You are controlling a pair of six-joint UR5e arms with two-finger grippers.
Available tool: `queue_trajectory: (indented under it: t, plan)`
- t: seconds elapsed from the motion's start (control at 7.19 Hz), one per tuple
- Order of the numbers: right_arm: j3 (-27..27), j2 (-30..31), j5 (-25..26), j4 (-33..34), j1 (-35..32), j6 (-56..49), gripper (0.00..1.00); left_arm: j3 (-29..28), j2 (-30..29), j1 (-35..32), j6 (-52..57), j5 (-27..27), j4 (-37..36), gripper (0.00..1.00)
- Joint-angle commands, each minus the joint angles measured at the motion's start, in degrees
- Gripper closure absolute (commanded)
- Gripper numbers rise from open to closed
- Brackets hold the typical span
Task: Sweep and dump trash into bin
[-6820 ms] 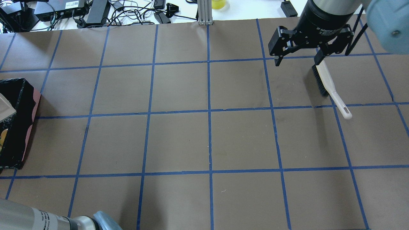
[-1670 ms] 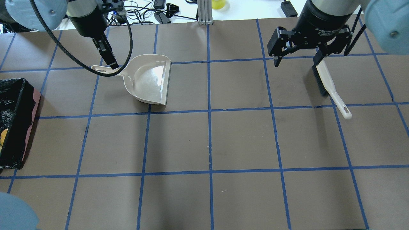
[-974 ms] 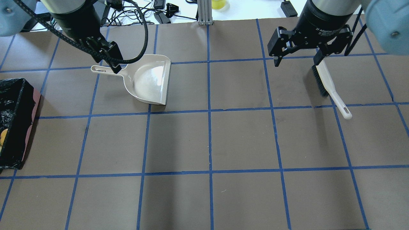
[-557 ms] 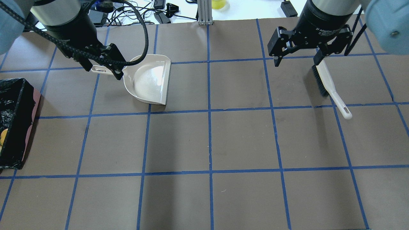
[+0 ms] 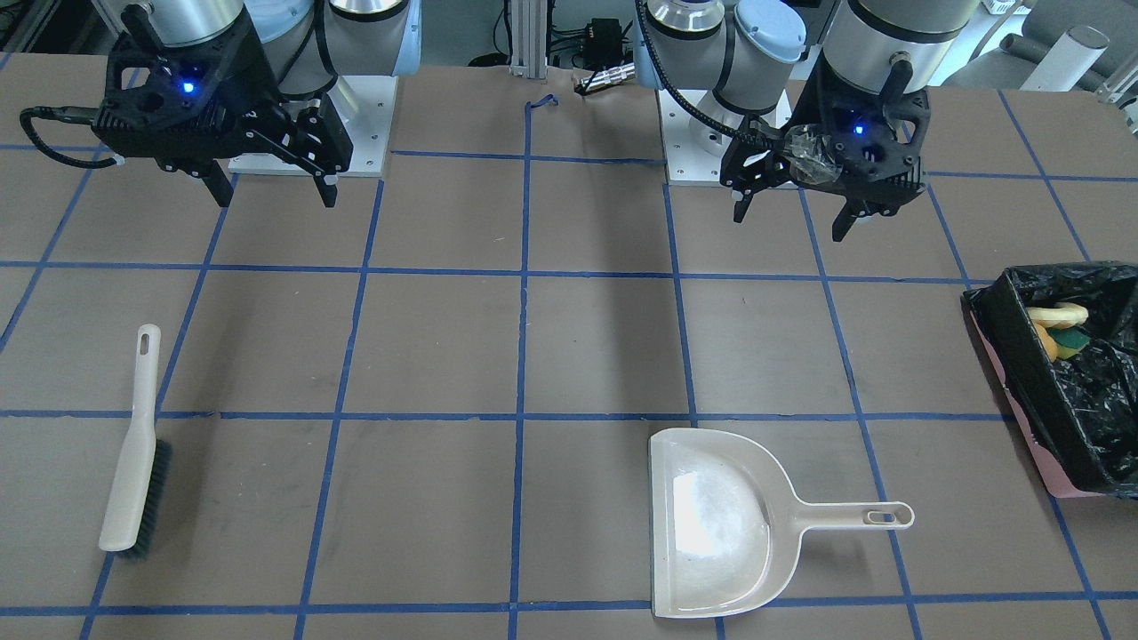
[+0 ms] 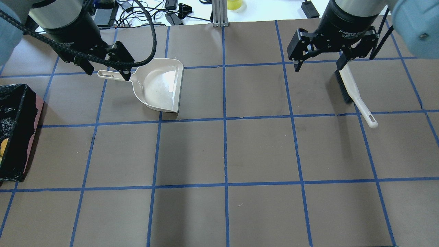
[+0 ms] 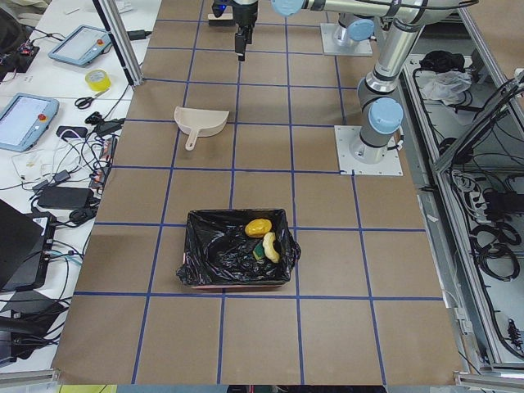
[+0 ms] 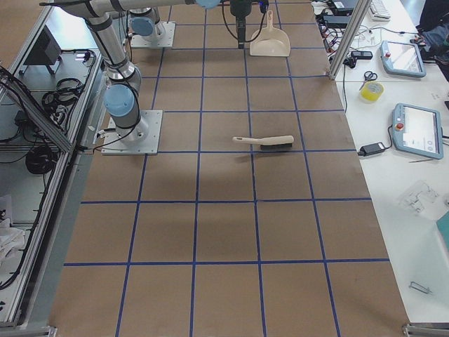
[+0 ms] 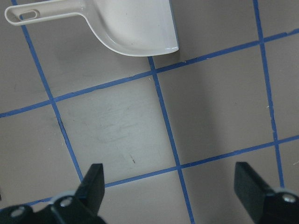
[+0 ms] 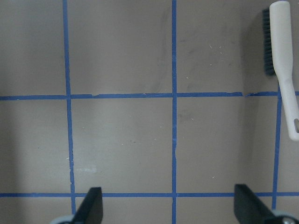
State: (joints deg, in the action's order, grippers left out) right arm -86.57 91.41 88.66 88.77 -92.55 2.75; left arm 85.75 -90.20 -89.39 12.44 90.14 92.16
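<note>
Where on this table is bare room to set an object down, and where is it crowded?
Bare: the squares between the dustpan and the brush, and the rows nearer the robot, though the left gripper and right gripper hang above them. Crowded: the left end, by the bin.

Brown table [image 6: 260, 151] gridded in blue tape [image 6: 225, 151] — beige dustpan [image 6: 159, 89], black-bristled cream brush [image 6: 359, 99], black-lined pink bin [image 5: 1022, 364]

The bin [image 5: 1067, 427], a pink box lined with a crinkly black bag, stands open at my left end of the tabletop [image 5: 533, 356]. Inside, bunched in the corner toward my side, lie the cream crescent slice [image 5: 1058, 313], the orange lump [image 5: 1042, 342] and the yellow-green sponge block [image 5: 1070, 340].
</note>
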Motion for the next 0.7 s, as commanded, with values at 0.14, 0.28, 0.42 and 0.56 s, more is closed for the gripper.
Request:
queue_trajectory:
  t: [0.14, 0.28, 0.42, 0.56]
  plan:
    - [0.0, 0.0, 0.02, 0.0, 0.0, -0.02, 0.0, -0.14, 0.46, 0.88, -0.66, -0.05, -0.58, 0.0]
    - [0.0, 0.0, 0.02, 0.0, 0.0, -0.02, 0.0, -0.14, 0.64, 1.41, -3.88, -0.23, -0.67, 0.0]
    - [0.0, 0.0, 0.02, 0.0, 0.0, -0.02, 0.0, -0.05, 0.64, 1.33, -7.13, -0.06, -0.67, 0.0]
    - [0.0, 0.0, 0.02, 0.0, 0.0, -0.02, 0.0, 0.04, 0.72, 1.41, -7.25, 0.03, -0.58, 0.0]
